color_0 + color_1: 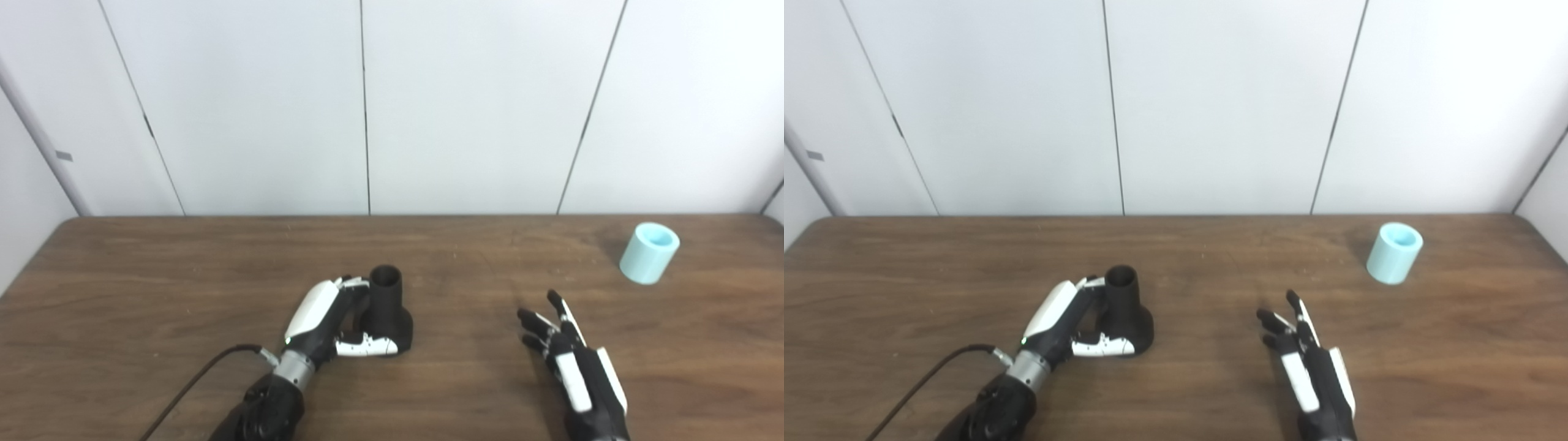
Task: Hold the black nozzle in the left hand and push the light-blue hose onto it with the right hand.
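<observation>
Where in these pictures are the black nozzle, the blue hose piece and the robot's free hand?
black nozzle [387, 309], left eye view, on its upright neck.
light-blue hose [648, 255], left eye view, on its outer side wall.
right hand [1309, 367], right eye view, on the back of the hand.

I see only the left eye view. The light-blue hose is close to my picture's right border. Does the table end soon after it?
Observer: Yes. The right eye view shows more of the right edge of the table. It runs a little beyond the light-blue hose, with a strip of wood between.
Operator: Is the right hand holding something?
Observer: No. The right hand is open, and from this angle too, bare wood separates it from the hose.
Operator: And the left hand?
Observer: The left hand is closed on the black nozzle, fingers at its neck, thumb across its base.
</observation>
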Available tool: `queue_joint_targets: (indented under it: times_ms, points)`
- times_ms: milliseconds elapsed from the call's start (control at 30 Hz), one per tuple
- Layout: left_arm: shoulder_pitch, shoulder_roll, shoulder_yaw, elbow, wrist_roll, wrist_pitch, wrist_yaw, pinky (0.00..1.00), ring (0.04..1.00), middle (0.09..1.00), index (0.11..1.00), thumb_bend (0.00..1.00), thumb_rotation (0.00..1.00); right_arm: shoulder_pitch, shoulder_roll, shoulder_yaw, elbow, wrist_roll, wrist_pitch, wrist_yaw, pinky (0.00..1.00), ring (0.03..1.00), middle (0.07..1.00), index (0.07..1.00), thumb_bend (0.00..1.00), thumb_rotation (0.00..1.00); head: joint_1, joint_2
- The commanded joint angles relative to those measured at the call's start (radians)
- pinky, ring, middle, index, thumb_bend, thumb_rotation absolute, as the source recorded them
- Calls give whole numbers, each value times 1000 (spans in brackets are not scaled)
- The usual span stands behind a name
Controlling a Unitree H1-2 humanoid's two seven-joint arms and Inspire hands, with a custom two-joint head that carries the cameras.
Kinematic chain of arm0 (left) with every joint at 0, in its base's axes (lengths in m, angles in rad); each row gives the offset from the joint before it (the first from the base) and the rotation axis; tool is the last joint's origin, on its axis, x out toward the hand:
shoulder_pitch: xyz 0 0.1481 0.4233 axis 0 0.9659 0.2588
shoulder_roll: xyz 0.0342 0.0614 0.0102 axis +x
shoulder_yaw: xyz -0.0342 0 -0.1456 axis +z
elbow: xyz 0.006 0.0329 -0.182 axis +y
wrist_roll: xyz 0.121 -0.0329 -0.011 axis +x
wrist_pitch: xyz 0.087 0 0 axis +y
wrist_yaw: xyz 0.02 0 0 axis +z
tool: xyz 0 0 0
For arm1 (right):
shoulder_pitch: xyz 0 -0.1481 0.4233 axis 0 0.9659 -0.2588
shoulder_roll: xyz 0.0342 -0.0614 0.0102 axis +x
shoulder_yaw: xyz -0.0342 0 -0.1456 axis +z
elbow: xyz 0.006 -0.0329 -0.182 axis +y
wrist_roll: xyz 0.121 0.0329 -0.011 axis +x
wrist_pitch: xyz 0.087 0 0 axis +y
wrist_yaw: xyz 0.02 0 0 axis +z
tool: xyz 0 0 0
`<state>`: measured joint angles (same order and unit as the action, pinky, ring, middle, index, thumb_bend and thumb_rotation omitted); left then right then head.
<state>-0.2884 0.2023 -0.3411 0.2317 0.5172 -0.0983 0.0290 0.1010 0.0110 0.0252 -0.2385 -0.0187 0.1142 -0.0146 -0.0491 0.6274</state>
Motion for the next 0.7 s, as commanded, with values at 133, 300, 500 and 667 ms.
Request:
queue_joint_targets:
  times_ms: [133, 300, 500, 667]
  points:
    - [172, -3, -79, 118, 40, -29, -8, 967, 880, 766, 469, 699, 474, -7, 15, 19, -41, -8, 21, 1, 815, 866, 818, 981, 733, 899, 0, 1]
    - [179, -18, -78, 113, 41, -22, -6, 969, 881, 768, 469, 699, 471, -8, 15, 18, -43, -4, 25, 1, 814, 865, 818, 980, 739, 895, 0, 1]
    - [185, -27, -84, 140, 47, -44, 15, 971, 882, 765, 469, 704, 472, -6, 16, 19, -44, -1, 23, 3, 814, 870, 819, 980, 740, 893, -1, 1]
    - [176, -15, -92, 173, 65, -81, 33, 971, 881, 758, 464, 704, 438, -7, 19, 18, -43, 1, 23, 1, 814, 870, 822, 981, 741, 893, -1, 1]
